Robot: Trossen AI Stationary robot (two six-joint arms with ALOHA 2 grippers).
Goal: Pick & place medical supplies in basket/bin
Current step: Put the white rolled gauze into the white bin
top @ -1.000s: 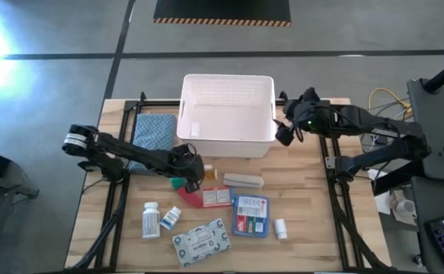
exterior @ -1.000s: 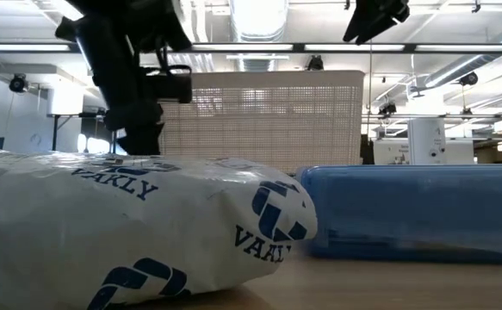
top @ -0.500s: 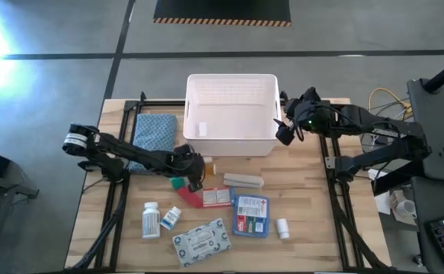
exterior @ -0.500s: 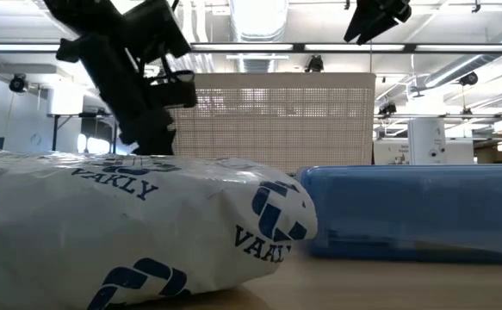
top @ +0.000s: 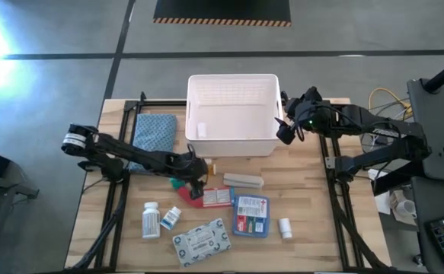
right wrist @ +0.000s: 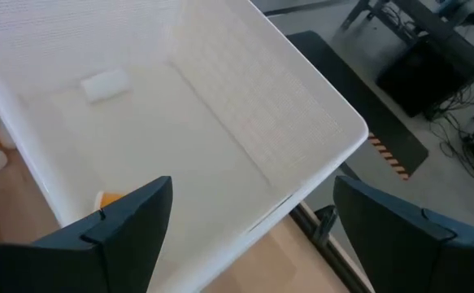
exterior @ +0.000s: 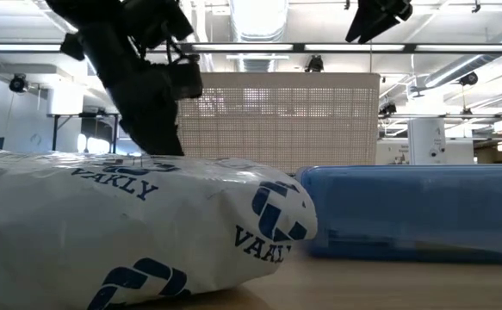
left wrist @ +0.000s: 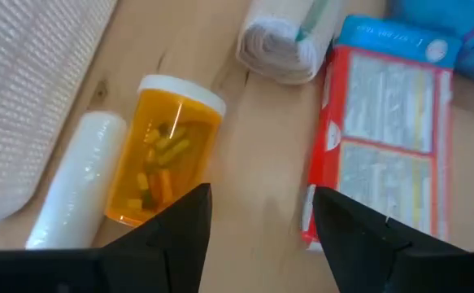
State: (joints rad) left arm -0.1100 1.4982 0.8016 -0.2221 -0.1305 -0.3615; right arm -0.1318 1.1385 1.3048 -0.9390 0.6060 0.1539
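The white bin [top: 233, 114] stands at the table's far middle. Supplies lie in front of it: an orange pill bottle [left wrist: 167, 171], a white roll [left wrist: 281, 41], a red-white packet [left wrist: 375, 138], a beige bar [top: 243, 180], a blue-red packet [top: 250, 215], a grey-white pack [top: 201, 242] and white bottles [top: 151, 219]. My left gripper [left wrist: 261, 236] is open low over the table, between the orange bottle and the red-white packet. My right gripper [top: 285, 129] is open over the bin's right wall [right wrist: 302, 146], near its near right corner. My left gripper touches nothing. My right gripper hovers with both fingers above the bin's rim, coming from the table's right. Neither finger touches the wall.
A blue-grey folded cloth [top: 154, 131] lies left of the bin. A small white piece [right wrist: 106, 84] and something orange [right wrist: 110, 198] lie in the bin. A small white bottle [top: 284, 227] lies at the near right. Black frame rails run along both table sides.
The bin has slid a little toward the table's right edge. My left gripper has gone toward the right and slightly toward the near edge, staying low over the supplies.
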